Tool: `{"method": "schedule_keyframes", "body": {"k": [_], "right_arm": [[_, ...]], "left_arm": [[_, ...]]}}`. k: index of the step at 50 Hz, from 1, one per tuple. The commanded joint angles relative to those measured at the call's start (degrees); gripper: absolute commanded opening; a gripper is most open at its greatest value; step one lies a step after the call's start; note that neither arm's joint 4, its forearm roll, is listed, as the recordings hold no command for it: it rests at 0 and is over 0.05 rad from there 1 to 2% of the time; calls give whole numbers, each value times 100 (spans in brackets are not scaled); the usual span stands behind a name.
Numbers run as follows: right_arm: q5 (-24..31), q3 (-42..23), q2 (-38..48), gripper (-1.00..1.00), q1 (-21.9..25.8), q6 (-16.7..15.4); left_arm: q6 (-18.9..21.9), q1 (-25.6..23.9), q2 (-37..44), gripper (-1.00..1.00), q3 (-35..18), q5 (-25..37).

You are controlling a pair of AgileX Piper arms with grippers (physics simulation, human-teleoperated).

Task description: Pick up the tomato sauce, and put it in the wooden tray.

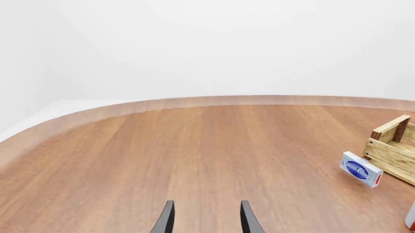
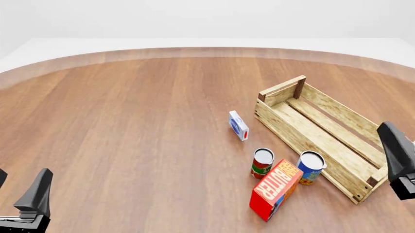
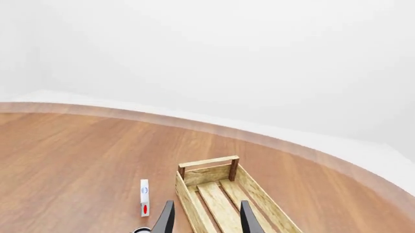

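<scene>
The right gripper has its two dark fingers spread apart with nothing between them. The left gripper is the same: fingers apart and holding nothing. In the front view the right gripper sits by the near right end of the wooden tray, while the left gripper waits far off at the other side of the table.

The tomato sauce stands upright, its round silvery top facing up. It is just in front of the tray's long near wall, not touching it. A blue-and-yellow can stands just beside it, between the tomato sauce and the right gripper. A red butter box leans right in front of both cans. A small blue and white box stands a bit farther back, near the tray's far corner.

The right arm is much nearer to the tomato sauce, so it looks like the one to reach. It would likely need to come down from above, since the other can and the butter box crowd the sides.
</scene>
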Motion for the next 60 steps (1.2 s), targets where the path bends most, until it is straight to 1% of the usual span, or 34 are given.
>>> {"method": "schedule_keyframes", "body": {"k": [1, 3, 4, 5, 6, 7, 15, 16, 17, 24, 25, 26, 29, 30, 31, 32, 35, 36, 39, 40, 41, 42, 43, 45, 48, 49, 51, 52, 54, 57, 58, 59, 60], "right_arm": [[297, -1638, 1466, 100, 637, -22], [297, -1638, 1466, 100, 637, -22], [401, -2214, 2213, 100, 839, -93], [398, -2307, 2371, 100, 860, -219], [398, -2309, 2372, 100, 860, -220], [496, -2521, 2711, 100, 845, -217], [497, -2525, 2714, 100, 845, -217], [1048, -3359, 3785, 100, 806, -491], [1138, -3507, 4006, 100, 775, -501], [1139, -3510, 4008, 100, 775, -501], [1422, -3901, 4718, 100, 1017, -507], [1498, -3997, 4909, 100, 1000, -581], [1499, -3999, 4910, 100, 1000, -581], [1628, -4134, 5131, 100, 1059, -539], [1670, -4170, 5244, 100, 994, -779], [1731, -4229, 5327, 100, 1007, -710], [1732, -4231, 5328, 100, 1007, -710], [1749, -4195, 5657, 100, 1034, -810], [1748, -4196, 5659, 100, 1034, -810], [1727, -4145, 5849, 100, 1097, -688], [1702, -4124, 5892, 100, 1135, -638], [1595, -4023, 5869, 100, 1054, -724], [1575, -3999, 5948, 100, 1092, -654], [1425, -3805, 6044, 100, 1142, -837], [1424, -3803, 6043, 100, 1142, -837], [1316, -3677, 6275, 100, 1276, -688], [1314, -3676, 6276, 100, 1276, -688], [1124, -3552, 6524, 100, 1330, -593], [1047, -3513, 6624, 100, 1305, -538], [1046, -3513, 6624, 100, 1305, -538], [909, -3397, 6796, 100, 1318, -500], [907, -3395, 6797, 100, 1318, -500], [906, -3402, 6891, 100, 1354, -364]], "left_arm": [[0, 0, 1, 100, 0, 0], [0, 0, 1, 100, 0, 0], [0, 0, 1, 100, 0, 0], [0, 0, 1, 100, 0, 0], [0, 0, 1, 100, 0, 0], [0, 0, 1, 100, 0, 0], [0, 0, 1, 100, 0, 0], [0, 0, 1, 100, 0, 0], [0, 0, 1, 100, 0, 0], [0, 0, 1, 100, 0, 0], [0, 0, 1, 100, 0, 0], [0, 0, 1, 100, 0, 0], [0, 0, 1, 100, 0, 0], [0, 0, 1, 100, 0, 0], [0, 0, 1, 100, 0, 0], [0, 0, 1, 100, 0, 0], [0, 0, 1, 100, 0, 0], [0, 0, 1, 100, 0, 0], [0, 0, 1, 100, 0, 0], [0, 0, 1, 100, 0, 0], [0, 0, 1, 100, 0, 0], [0, 0, 1, 100, 0, 0], [0, 0, 1, 100, 0, 0], [0, 0, 1, 100, 0, 0], [0, 0, 1, 100, 0, 0], [0, 0, 1, 100, 0, 0], [0, 0, 1, 100, 0, 0], [0, 0, 1, 100, 0, 0], [0, 0, 1, 100, 0, 0], [0, 0, 1, 100, 0, 0], [0, 0, 1, 100, 0, 0], [0, 0, 1, 100, 0, 0], [0, 0, 1, 100, 0, 0]]}}
